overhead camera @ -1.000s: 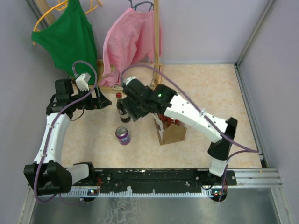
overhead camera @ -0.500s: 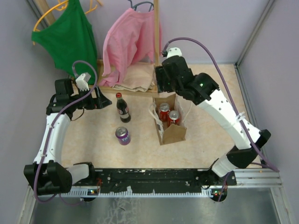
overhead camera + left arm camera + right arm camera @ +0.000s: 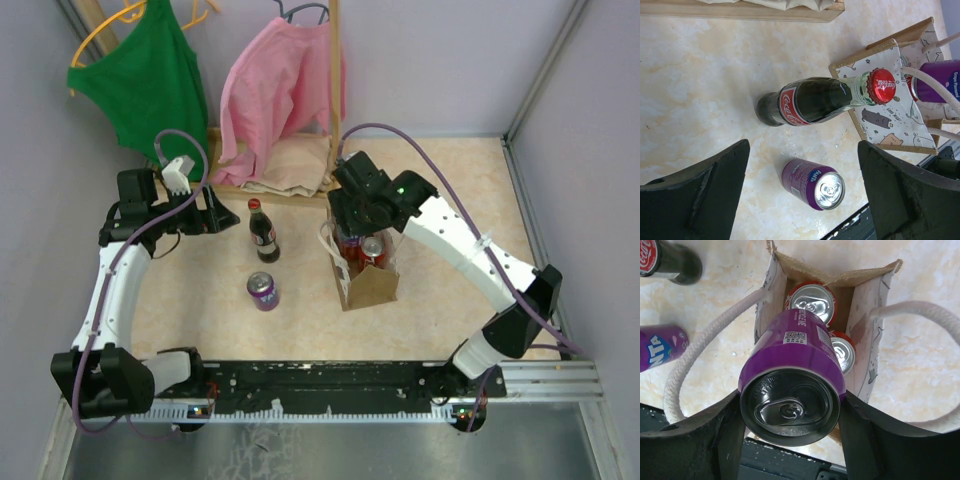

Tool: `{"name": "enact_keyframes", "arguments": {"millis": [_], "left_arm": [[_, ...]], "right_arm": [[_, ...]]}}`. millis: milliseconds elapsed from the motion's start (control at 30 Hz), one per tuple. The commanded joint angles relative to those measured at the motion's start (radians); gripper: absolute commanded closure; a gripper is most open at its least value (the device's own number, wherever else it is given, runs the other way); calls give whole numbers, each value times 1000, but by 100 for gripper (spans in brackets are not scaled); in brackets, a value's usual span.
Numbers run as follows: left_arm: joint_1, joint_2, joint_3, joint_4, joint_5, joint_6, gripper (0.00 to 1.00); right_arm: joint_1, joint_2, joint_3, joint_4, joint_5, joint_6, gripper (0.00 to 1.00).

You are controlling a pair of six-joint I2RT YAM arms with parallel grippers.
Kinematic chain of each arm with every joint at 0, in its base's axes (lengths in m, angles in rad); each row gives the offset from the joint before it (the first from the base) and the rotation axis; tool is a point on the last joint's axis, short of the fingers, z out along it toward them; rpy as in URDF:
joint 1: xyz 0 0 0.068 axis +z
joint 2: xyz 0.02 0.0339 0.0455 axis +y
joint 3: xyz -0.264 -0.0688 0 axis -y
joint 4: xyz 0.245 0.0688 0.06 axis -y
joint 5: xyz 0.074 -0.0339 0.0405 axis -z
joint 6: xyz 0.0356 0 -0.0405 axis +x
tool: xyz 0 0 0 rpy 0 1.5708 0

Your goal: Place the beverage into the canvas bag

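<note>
My right gripper (image 3: 792, 412) is shut on a purple can (image 3: 795, 360) and holds it top-up over the open mouth of the canvas bag (image 3: 865, 325). The bag, tan with pale printed panels and white rope handles (image 3: 710, 335), holds two red cans (image 3: 810, 297). In the top view the right gripper (image 3: 350, 218) hangs over the bag (image 3: 370, 285). My left gripper (image 3: 222, 213) is open and empty, left of a cola bottle (image 3: 263, 232). In the left wrist view the left gripper (image 3: 803, 147) frames a purple Fanta can (image 3: 812, 182) standing on the table.
The cola bottle (image 3: 810, 100) and the Fanta can (image 3: 263, 290) stand left of the bag. A wooden clothes rack with a green top (image 3: 145, 85) and a pink top (image 3: 275, 90) is at the back. A beige cushion (image 3: 290, 175) lies on its base.
My right arm swung from beside the cola bottle, round behind the bag, and has come down over the bag's mouth with the purple can. The left arm has not moved.
</note>
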Motion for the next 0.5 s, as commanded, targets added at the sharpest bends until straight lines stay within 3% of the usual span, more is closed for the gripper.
{"name": "enact_keyframes", "arguments": {"millis": [0, 467], "left_arm": [[6, 0, 19, 16, 22, 4, 6], [7, 12, 21, 12, 22, 10, 6]], "right_arm": [[30, -4, 21, 69, -41, 15, 100], [66, 51, -59, 70, -65, 18, 100]]}}
